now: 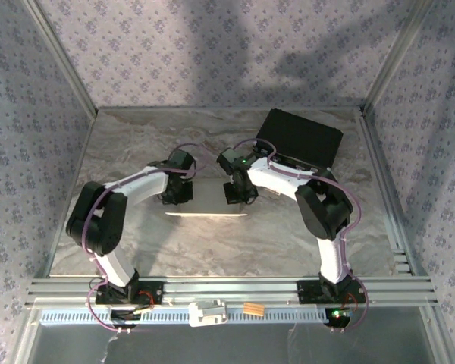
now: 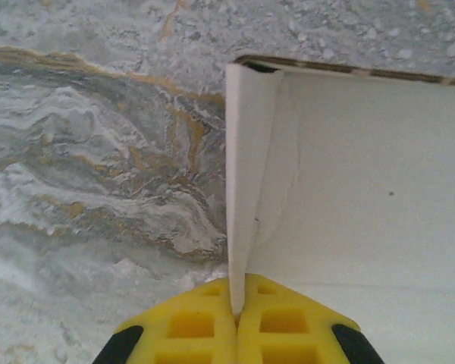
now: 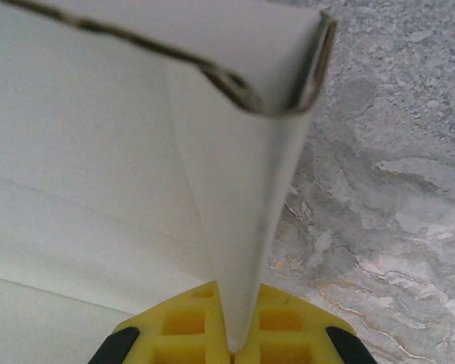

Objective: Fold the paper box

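- The paper box [image 1: 206, 205] lies in the middle of the table [image 1: 212, 254]. The black case [image 1: 299, 139] is well apart from it, at its 1 o'clock.
- The left gripper [image 1: 174, 196] is at the box's 9 o'clock. Its yellow fingers [image 2: 205, 345] are shut tight on the thin side wall that stands up there.
- The right gripper [image 1: 239, 196] is at the box's 3 o'clock. Its yellow fingers [image 3: 212, 345] pinch the other side wall, which is bent over on itself at the top.
- The box looks very light. It is thin white card, so I think it slides or lifts with a small push.
- The card looks a bit stiff, but it bends fast and keeps any crease. A hard pull could tear it or make a wrong fold.
- The card looks smooth, so it may slip out of a weak pinch.
- The best places to hold look like the side walls, low down near the fold lines, one on each side, so the box stays square.
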You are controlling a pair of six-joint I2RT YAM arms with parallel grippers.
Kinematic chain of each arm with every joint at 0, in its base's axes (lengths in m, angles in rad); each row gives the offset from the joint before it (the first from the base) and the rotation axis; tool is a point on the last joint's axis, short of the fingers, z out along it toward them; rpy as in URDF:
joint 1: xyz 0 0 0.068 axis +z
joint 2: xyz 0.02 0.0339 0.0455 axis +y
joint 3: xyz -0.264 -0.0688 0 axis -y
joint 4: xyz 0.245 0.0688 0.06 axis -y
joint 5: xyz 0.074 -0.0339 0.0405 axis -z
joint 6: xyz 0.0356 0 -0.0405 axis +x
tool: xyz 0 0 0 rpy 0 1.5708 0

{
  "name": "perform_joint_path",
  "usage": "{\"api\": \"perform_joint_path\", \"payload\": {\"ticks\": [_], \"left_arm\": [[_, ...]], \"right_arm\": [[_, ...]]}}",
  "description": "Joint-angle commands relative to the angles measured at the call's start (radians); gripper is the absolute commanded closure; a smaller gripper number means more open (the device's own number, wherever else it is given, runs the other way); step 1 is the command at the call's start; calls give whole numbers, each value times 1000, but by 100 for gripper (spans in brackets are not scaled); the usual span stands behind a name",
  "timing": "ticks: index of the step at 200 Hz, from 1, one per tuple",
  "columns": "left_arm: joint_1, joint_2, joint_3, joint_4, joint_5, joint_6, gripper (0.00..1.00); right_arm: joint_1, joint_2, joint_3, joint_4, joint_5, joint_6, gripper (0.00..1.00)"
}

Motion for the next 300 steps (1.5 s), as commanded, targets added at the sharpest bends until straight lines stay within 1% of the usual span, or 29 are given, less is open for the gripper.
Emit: {"api": "perform_joint_path", "payload": {"ticks": [1, 16, 33, 57, 92, 105, 122, 124, 131, 139, 160, 163, 173, 191, 226, 268, 291, 300], "left_arm": [[-74, 86, 50, -239, -182, -156, 100], [-115, 142, 85, -317, -215, -222, 100], [-156, 184, 100, -366, -264, -261, 100], [-165, 209, 101, -368, -278, -269, 100], [-167, 169, 123, -338, -292, -250, 100], [-165, 145, 128, -314, -270, -225, 100], [-169, 73, 100, -246, -242, -180, 100], [-169, 63, 94, -233, -237, -174, 99], [-167, 25, 69, -197, -221, -160, 88], [-163, -14, 43, -162, -206, -155, 81], [-138, -111, -36, -66, -137, -129, 69], [-134, -123, -49, -30, -123, -122, 67], [-119, -170, -96, 36, -78, -99, 65], [-87, -237, -158, 111, -13, -72, 65], [-42, -285, -198, 120, 33, -23, 67], [-20, -305, -216, 119, 24, -7, 67], [-15, -275, -212, 115, 7, -1, 70], [-15, -268, -208, 116, -6, -1, 73]], "right_arm": [[26, 44, 14, -11, 43, 51, 100], [28, 48, 11, -3, 41, 69, 100], [25, 46, 9, 9, 32, 83, 100], [23, 44, 11, 19, 18, 84, 100], [18, 25, -12, 30, 14, 76, 100], [18, 12, -29, 42, 14, 69, 100], [21, -12, -54, 60, 23, 61, 100], [21, -16, -57, 63, 26, 60, 100], [24, -25, -69, 69, 34, 57, 100], [26, -38, -85, 81, 44, 52, 100], [34, -60, -125, 109, 54, 47, 100], [35, -63, -130, 115, 54, 45, 100], [36, -69, -142, 122, 63, 44, 100], [38, -76, -154, 126, 79, 45, 100], [31, -75, -148, 120, 88, 54, 100], [30, -66, -126, 110, 82, 53, 100], [31, -60, -119, 108, 78, 53, 100], [30, -59, -117, 108, 78, 53, 100]]}}
